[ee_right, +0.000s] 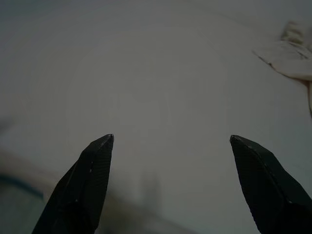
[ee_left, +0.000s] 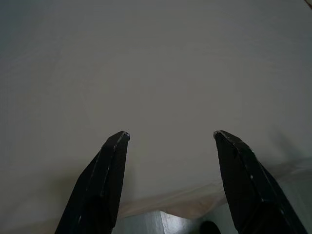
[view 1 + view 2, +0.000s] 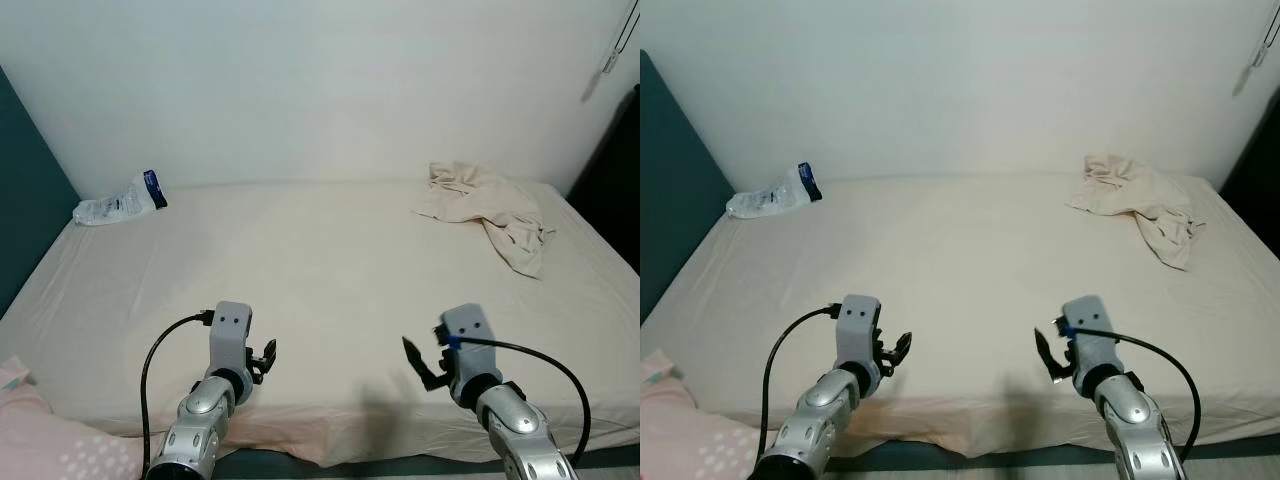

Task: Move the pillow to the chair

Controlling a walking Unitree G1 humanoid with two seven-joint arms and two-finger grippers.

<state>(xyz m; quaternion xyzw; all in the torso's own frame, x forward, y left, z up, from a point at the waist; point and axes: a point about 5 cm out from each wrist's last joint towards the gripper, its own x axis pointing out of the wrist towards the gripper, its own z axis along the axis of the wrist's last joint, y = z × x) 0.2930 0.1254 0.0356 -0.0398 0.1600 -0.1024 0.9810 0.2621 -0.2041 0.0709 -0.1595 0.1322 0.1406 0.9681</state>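
**Pillow waits at the bed's left corner, both arms empty**

Pillow (image 3: 45, 440), pale pink and soft with small white dots, lies at the near left corner, low beside the edge of the wide bed with its cream sheet (image 3: 320, 260). Farther back on the left, near the wall, a crumpled clear plastic bag with a blue patch (image 3: 120, 203) rests on the sheet. The left gripper (image 3: 263, 360) hovers over the bed's near edge, just right of the pillow, jaws spread wide and holding nothing. The right gripper (image 3: 420, 365) hangs level with it, well apart, jaws equally wide and empty. At the far right a rumpled beige cloth (image 3: 490, 215) lies near the wall.

No chair can be made out. By my judgement the task stands at its start: the reach for the pillow is not yet made. The next move calls for turning left and down, bringing the left jaws onto the pillow's edge, perhaps with the right arm assisting, since a soft pillow sags.
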